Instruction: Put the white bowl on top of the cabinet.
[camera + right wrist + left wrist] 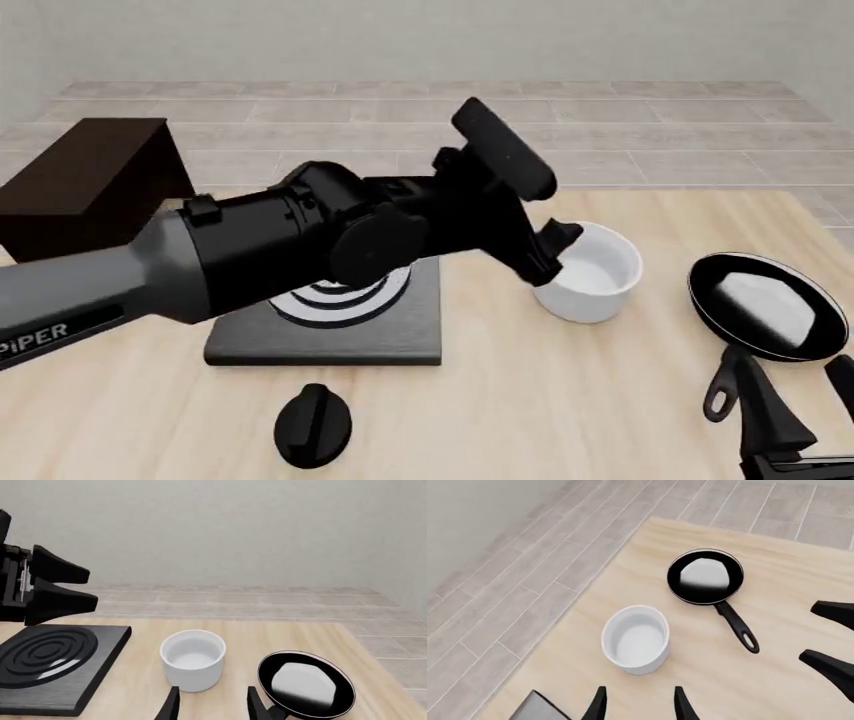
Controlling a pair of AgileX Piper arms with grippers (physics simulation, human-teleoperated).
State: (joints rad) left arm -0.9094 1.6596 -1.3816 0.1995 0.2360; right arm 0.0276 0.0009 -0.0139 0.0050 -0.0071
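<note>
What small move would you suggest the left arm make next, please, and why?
Probably lower the left end effector onto the white bowl. Its fingers are open, empty and apart from the bowl, which stands upright on the table beside the frying pan, not yet on the cabinet.

A flat black stove slab with silver concentric rings (50,665) lies toward the light wooden table's (561,400) left side, a round black knob (312,425) near the front edge, and a black frying pan with a white patch inside (769,305) by the right edge.
</note>
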